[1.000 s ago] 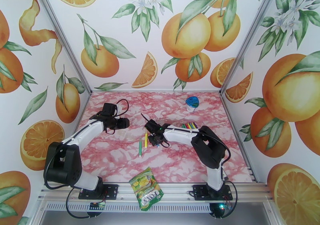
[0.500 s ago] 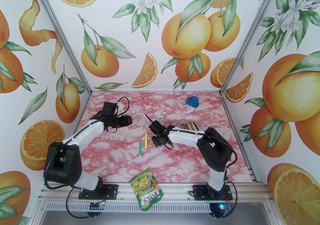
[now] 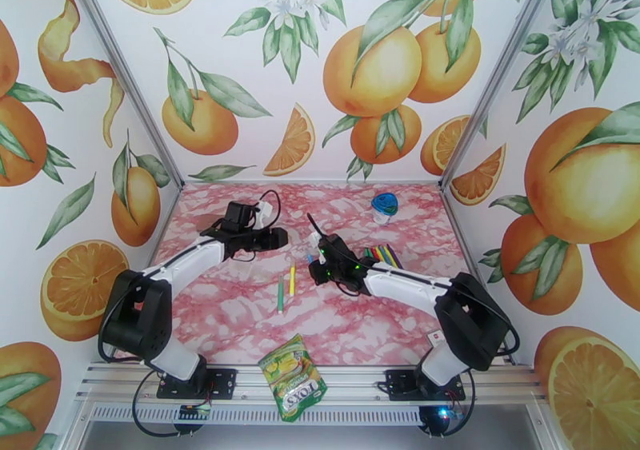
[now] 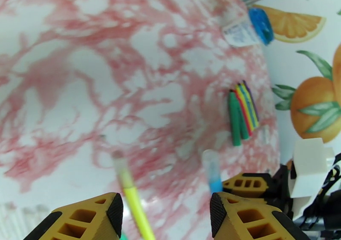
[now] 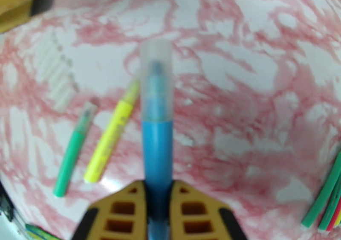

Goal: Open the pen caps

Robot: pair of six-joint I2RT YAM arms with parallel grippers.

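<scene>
Above the table (image 3: 240, 316), the blue pen (image 5: 157, 151) could slip from my clenched right gripper (image 5: 157, 194) when my released left gripper (image 4: 166, 211) tugs its cap (image 5: 156, 79).

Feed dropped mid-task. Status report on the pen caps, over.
Right gripper shut on blue pen, clear cap on. Left gripper open, empty, near that cap. Nothing in the way.
</scene>
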